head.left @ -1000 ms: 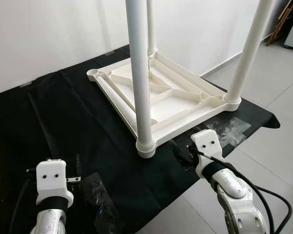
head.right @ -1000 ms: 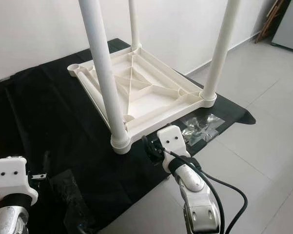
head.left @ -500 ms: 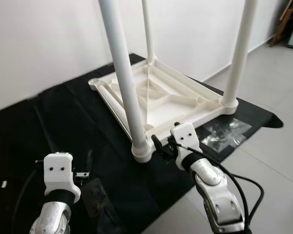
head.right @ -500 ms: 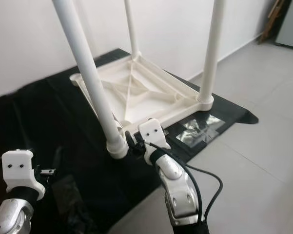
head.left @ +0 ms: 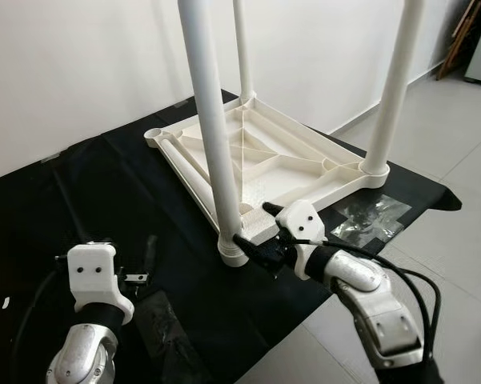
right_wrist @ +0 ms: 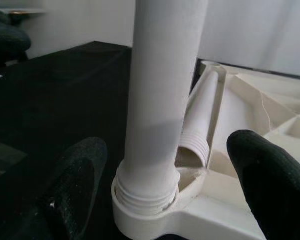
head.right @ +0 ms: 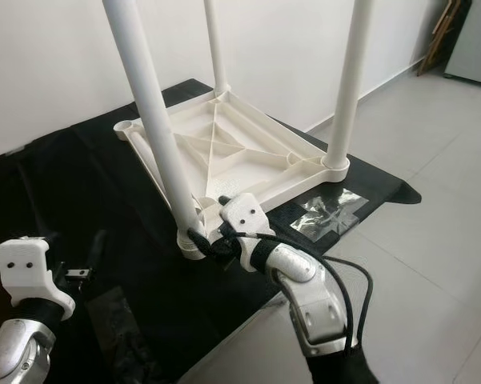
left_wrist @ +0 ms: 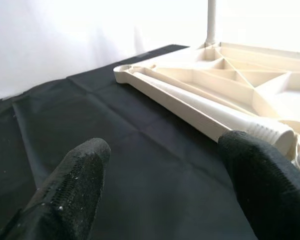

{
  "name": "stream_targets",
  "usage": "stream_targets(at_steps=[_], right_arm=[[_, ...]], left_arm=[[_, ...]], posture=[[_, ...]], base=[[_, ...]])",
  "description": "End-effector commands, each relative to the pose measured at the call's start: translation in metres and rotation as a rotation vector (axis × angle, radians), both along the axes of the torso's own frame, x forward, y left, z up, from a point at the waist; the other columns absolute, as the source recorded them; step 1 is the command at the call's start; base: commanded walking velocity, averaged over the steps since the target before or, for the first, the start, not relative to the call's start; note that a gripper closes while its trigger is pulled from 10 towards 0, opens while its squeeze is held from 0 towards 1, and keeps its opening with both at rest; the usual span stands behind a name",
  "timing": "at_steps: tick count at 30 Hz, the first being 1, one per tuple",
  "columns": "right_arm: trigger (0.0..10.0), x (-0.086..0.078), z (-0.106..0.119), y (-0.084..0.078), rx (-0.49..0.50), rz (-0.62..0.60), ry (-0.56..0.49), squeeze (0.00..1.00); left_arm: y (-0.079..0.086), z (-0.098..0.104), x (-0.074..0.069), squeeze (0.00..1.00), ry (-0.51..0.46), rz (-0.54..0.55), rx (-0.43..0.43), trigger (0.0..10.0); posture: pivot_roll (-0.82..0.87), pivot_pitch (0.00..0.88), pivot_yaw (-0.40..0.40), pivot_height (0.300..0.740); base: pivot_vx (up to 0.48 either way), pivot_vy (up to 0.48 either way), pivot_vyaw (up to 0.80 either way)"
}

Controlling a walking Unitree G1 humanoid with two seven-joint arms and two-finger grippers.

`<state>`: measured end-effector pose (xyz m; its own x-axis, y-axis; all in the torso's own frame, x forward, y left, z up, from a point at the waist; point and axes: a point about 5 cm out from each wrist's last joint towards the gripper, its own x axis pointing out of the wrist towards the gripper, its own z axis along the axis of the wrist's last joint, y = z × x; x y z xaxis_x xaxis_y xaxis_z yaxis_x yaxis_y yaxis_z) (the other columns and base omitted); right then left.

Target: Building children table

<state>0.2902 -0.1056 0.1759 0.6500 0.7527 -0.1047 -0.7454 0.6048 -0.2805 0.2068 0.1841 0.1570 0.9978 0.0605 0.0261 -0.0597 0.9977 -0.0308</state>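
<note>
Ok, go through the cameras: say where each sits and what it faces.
Head views: high, looking down at the upturned table top on the black cloth; both arms show.
Left wrist view: low over the cloth, facing the loose leg; open left gripper.
Right wrist view: facing the near standing leg; open right gripper.
Shared: both wrist views catch the loose leg.

Right arm (head.left: 380, 308): extended forward and bent inward across the robot's front, wrist turned toward its left. Right gripper (right_wrist: 159, 185): low, fingers spread apart, one black finger (right_wrist: 72, 187) on each side of the gap, nothing clamped between them.

Left arm (head.left: 84, 356): held low at the robot's left side, wrist raised and pointing forward. Left gripper (left_wrist: 164, 180): fingers (left_wrist: 72, 185) spread wide, holding nothing.
</note>
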Motion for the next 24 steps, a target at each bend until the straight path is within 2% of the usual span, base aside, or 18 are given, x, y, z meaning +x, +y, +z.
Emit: stream_targets(at_steps=[1,2,3,4,7,10,15,16,19,20,22,23,24], right_arm=[[10.0,0.003,0.004,0.007,-0.013,0.076,-0.013,0.0],[10.0,0.011,0.01,0.007,-0.033,0.108,-0.025,0.0],[10.0,0.011,0.01,0.007,-0.033,0.108,-0.025,0.0],[10.0,0.02,0.019,0.007,-0.04,0.126,-0.039,0.0],[10.0,0.029,0.027,0.007,-0.039,0.145,-0.045,0.0],[10.0,0.044,0.046,0.006,-0.007,0.233,-0.024,0.0],[10.0,0.047,0.051,0.007,0.009,0.31,0.007,0.0],[10.0,0.05,0.053,0.009,0.007,0.362,0.02,0.0],[10.0,0.053,0.056,0.011,0.004,0.395,0.026,0.0],[10.0,0.06,0.062,0.015,0.0,0.43,0.027,0.0],[9.8,0.062,0.065,0.016,-0.006,0.449,0.027,0.0],[5.4,0.064,0.067,0.017,-0.015,0.467,0.027,0.0],[0.0,0.065,0.069,0.016,-0.023,0.486,0.031,0.0]], left_arm=[[0.007,-0.003,-0.001,0.0,0.018,0.029,0.003,10.0],[0.009,-0.002,-0.001,0.0,0.015,0.046,0.006,10.0],[0.009,-0.002,-0.001,0.0,0.015,0.046,0.006,10.0],[0.009,-0.003,-0.005,0.0,0.011,0.054,0.013,10.0],[0.007,-0.004,-0.01,0.0,0.017,0.055,0.019,10.0],[0.0,-0.005,-0.027,0.0,0.025,0.034,0.035,10.0],[-0.002,-0.002,-0.033,0.0,0.006,0.021,0.022,10.0],[-0.003,0.0,-0.036,0.0,-0.006,0.018,0.0,10.0],[-0.004,0.002,-0.039,0.0,-0.019,0.009,-0.017,10.0],[-0.006,0.006,-0.044,0.0,-0.038,-0.017,-0.046,10.0],[-0.007,0.007,-0.047,0.0,-0.041,-0.033,-0.062,10.0],[-0.008,0.008,-0.049,0.0,-0.042,-0.044,-0.076,10.0],[-0.01,0.008,-0.052,0.0,-0.043,-0.057,-0.098,10.0]], posture=[[-0.08,0.107,0.095,0.74],[-0.07,0.114,0.092,0.74],[-0.07,0.114,0.092,0.74],[-0.06,0.131,0.081,0.74],[-0.05,0.14,0.076,0.74],[-0.03,0.178,0.065,0.74],[-0.01,0.198,0.064,0.74],[0.0,0.211,0.063,0.74],[0.0,0.219,0.064,0.74],[0.01,0.234,0.062,0.74],[0.01,0.242,0.06,0.74],[0.01,0.244,0.06,0.74],[0.02,0.251,0.058,0.74]], base=[[0.0,0.0,0.0],[0.0,0.0,0.0],[0.0,0.0,0.0],[0.0,0.0,0.0],[0.0,0.0,0.0],[0.0,0.0,0.0],[0.0,0.0,0.0],[0.0,0.0,0.0],[0.0,0.0,0.0],[0.0,0.0,0.0],[0.0,0.0,0.0],[0.0,0.0,0.0],[0.0,0.0,0.0]])
